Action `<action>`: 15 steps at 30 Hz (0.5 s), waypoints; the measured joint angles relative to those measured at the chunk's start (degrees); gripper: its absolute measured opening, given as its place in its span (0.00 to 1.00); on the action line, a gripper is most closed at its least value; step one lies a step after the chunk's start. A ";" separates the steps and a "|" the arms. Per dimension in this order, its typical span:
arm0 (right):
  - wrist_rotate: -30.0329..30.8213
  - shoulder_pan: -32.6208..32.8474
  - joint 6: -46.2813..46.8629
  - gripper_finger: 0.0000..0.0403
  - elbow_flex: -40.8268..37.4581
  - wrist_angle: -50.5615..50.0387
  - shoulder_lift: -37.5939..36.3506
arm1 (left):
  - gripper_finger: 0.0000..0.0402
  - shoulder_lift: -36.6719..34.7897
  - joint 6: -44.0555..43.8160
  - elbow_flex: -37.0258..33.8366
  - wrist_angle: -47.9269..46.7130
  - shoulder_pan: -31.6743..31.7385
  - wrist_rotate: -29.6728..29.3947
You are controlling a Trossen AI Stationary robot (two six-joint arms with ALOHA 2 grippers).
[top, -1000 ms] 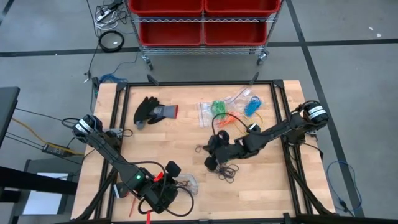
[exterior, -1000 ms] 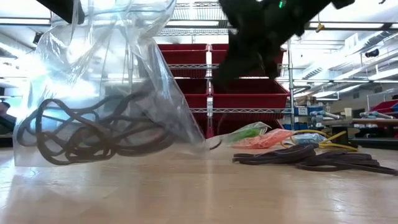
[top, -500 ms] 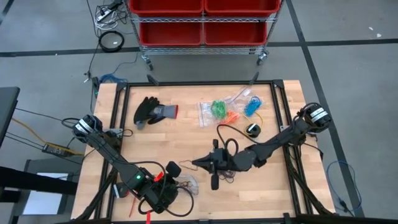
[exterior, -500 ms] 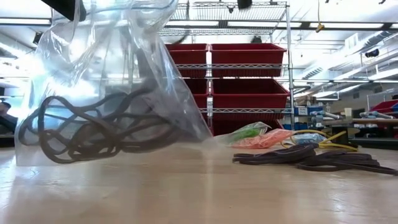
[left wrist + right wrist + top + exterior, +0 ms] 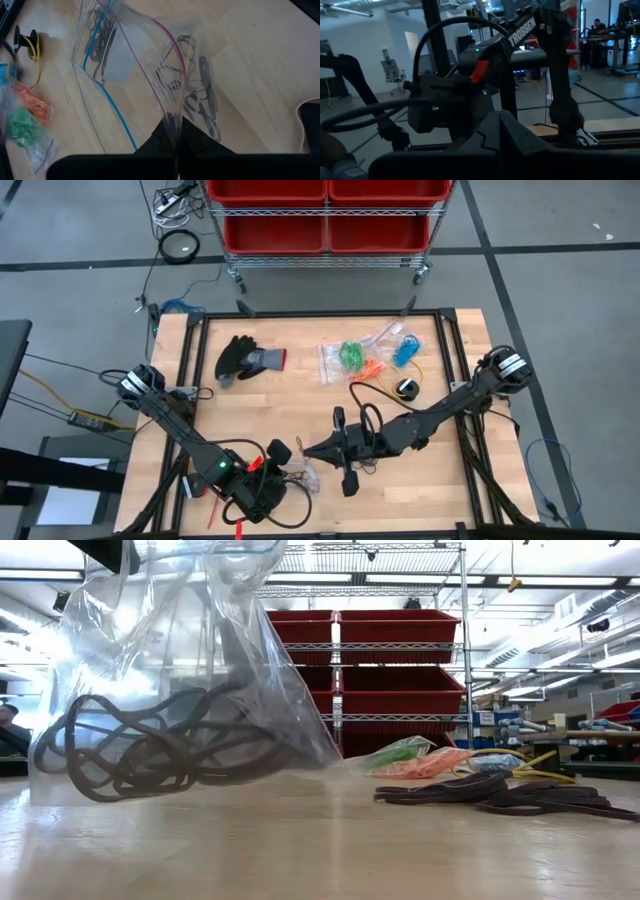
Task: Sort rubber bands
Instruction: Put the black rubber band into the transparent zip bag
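The light wooden table [image 5: 300,395] is carrying every item of the sort. At its near edge, toward the left corner, the left arm is holding up a clear zip-top plastic bag [image 5: 170,670]. The left gripper [image 5: 176,150] is standing closed, pinching the bag's rim, and the bag is hanging down to the tabletop with a tangle of black rubber loops [image 5: 150,745] in its belly.

The right arm is reaching in from the right edge across the middle of the table. The right gripper [image 5: 318,450] is pointing at the bag with its fingers shut. In its own wrist view, nothing can be made out between the fingertips.

The remaining loose black rubber bands [image 5: 372,458] are lying flat in a small heap just behind the right gripper, under its wrist, near the table's centre. In the low view, they show as a flat dark heap resting apart from the bag.

Small clear bags of green, orange and blue bands [image 5: 365,355] are lying toward the far edge, well apart from both grippers.

Judgement: the coming move turns on the line from heap to bag mouth. The heap is lying on the right arm's side and that arm is nearer; its long reach is running along the same line, toward the near-left corner. The bag mouth is facing the right gripper.
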 joint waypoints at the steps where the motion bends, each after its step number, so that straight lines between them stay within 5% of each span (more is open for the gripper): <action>1: 0.00 0.13 -0.28 0.00 0.70 -0.80 0.02 | 0.01 0.00 0.00 0.00 -0.03 0.00 0.00; 15: 0.25 1.51 4.36 0.00 2.31 -3.33 2.82 | 0.01 0.00 0.00 0.00 0.04 0.04 -0.19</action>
